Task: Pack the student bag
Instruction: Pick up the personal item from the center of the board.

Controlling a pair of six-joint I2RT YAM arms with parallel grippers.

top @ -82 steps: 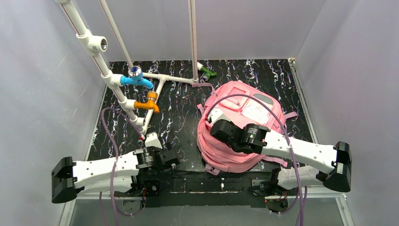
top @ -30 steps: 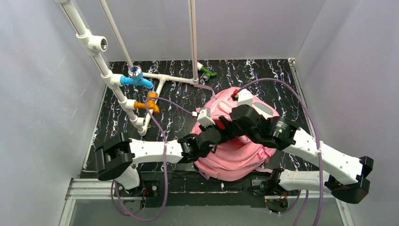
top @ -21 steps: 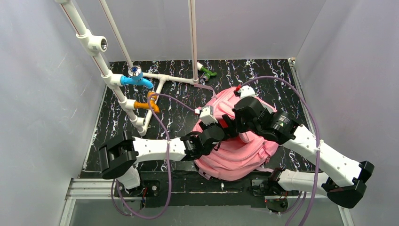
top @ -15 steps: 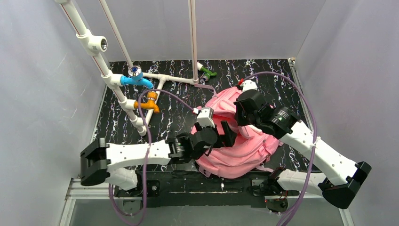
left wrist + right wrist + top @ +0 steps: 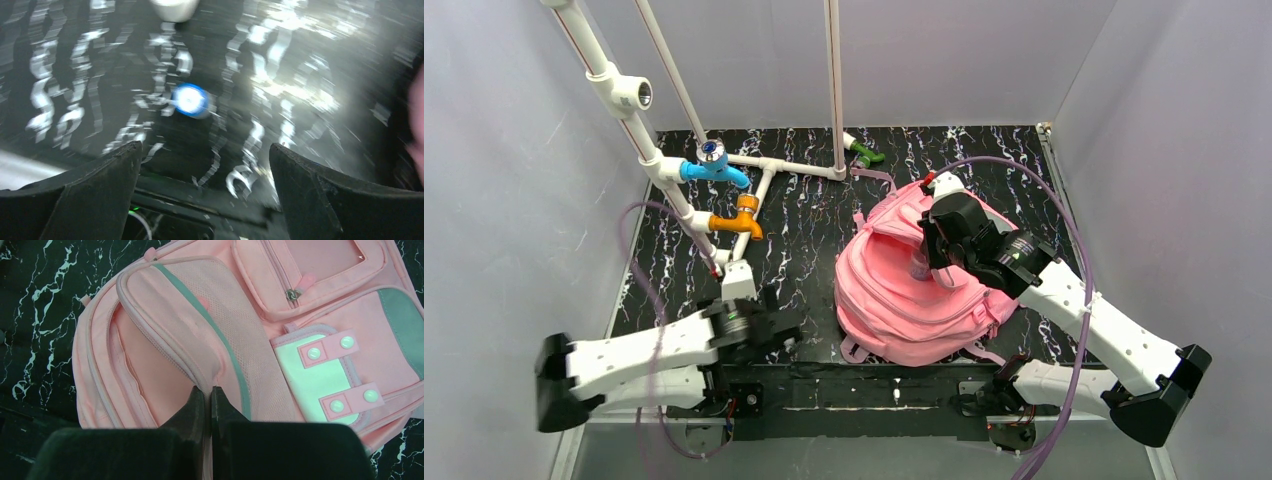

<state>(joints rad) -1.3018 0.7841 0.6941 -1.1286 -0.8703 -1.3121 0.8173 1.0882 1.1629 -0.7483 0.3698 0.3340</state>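
One student bag (image 5: 894, 305) — right end effector (image 5: 206, 390) pinching open-compartment flap.

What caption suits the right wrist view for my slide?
Shut right gripper pinching the open flap of the large pink fabric backpack.

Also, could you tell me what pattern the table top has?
The table top is black with white marble-like veins, clearest in the top external view.
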